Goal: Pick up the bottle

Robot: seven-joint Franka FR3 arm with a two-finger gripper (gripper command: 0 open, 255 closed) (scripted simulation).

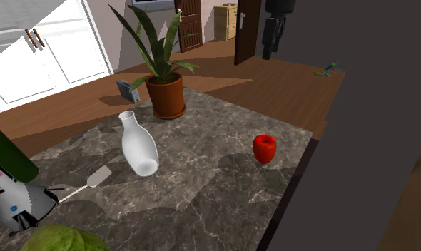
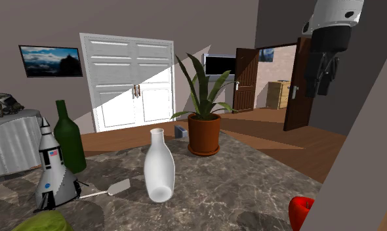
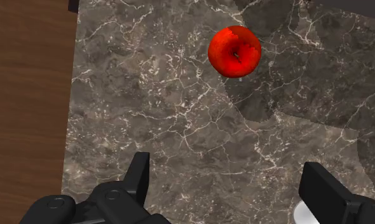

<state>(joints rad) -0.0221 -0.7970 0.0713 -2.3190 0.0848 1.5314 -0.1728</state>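
— What sits on the dark marble tabletop (image 1: 202,192), left to right?

— From the shoulder view: a white toy rocket (image 1: 16,200), a dark green bottle (image 1: 6,153) behind it, a small white spatula (image 1: 95,176), then the white narrow-necked bottle (image 1: 138,146) standing mid-table, a terracotta-potted leafy plant (image 1: 166,96), and a red apple (image 1: 265,148).

— And your claw?

— My black claw (image 2: 317,88) hangs high in the second exterior view, well apart from the white bottle. My wrist view adds the rest: my fingers (image 3: 138,178) spread wide, gripping nothing, with the apple beyond them.
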